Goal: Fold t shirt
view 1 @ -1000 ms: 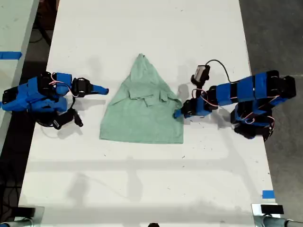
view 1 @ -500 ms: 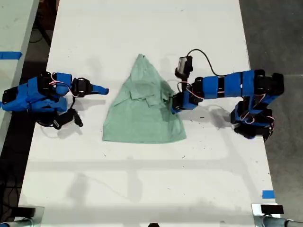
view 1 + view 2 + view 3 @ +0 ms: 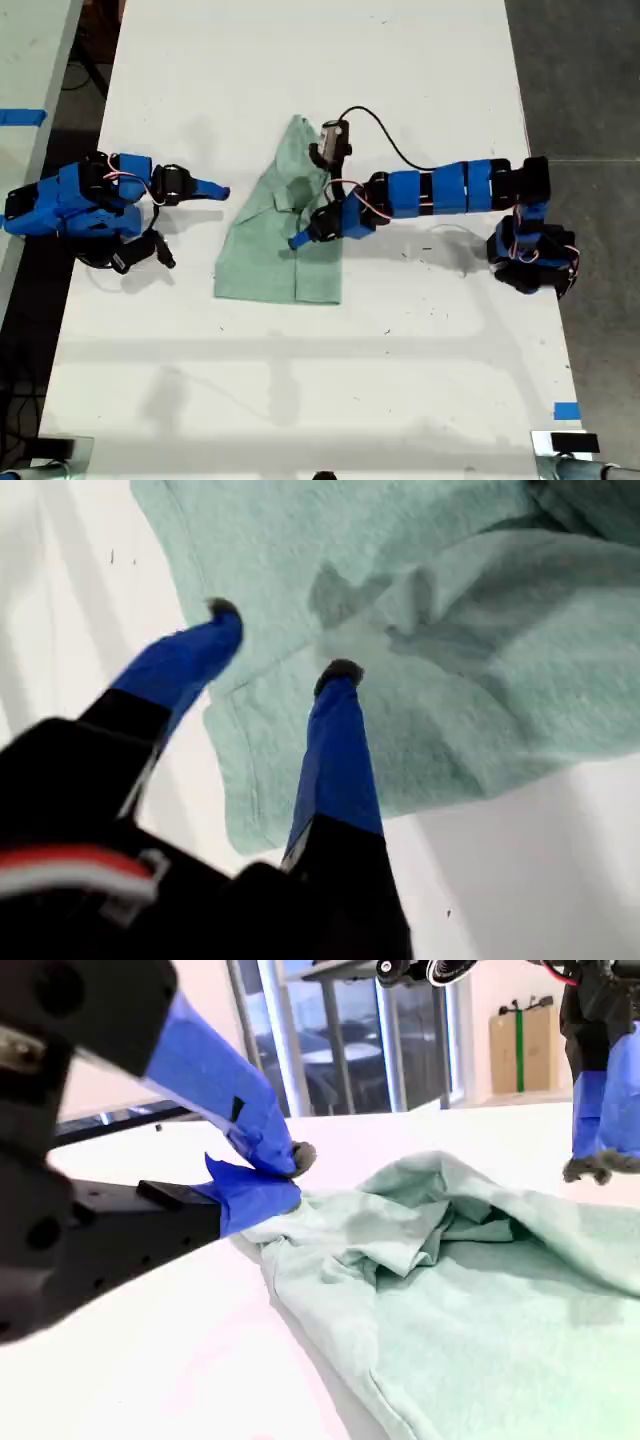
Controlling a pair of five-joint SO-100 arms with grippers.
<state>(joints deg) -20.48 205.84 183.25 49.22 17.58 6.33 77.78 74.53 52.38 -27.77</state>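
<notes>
The pale mint-green t shirt [image 3: 265, 262] lies on the white table [image 3: 320, 60], its pointed end toward the far edge. The side on the exterior view's right is folded over onto the middle. My first gripper [image 3: 300, 240] reaches in from the exterior view's right and hovers over the folded part. The first wrist view shows this gripper [image 3: 281, 640] open, with the shirt [image 3: 450, 600] below its blue fingers and nothing between them. My second gripper [image 3: 215, 189] hangs shut and empty above the table, a short way off the shirt on the exterior view's left. The second wrist view shows that gripper [image 3: 290, 1165] near the shirt's edge [image 3: 450, 1290].
A neighbouring table with blue tape [image 3: 22, 116] stands at the exterior view's left. Another blue tape mark [image 3: 566, 410] sits near the table's front corner at the exterior view's right. The first arm's camera cable [image 3: 385, 135] loops above the shirt.
My first arm swept toward the exterior view's left across the shirt, dragging that side over the middle, so the shirt now looks narrower. My second arm has not moved.
</notes>
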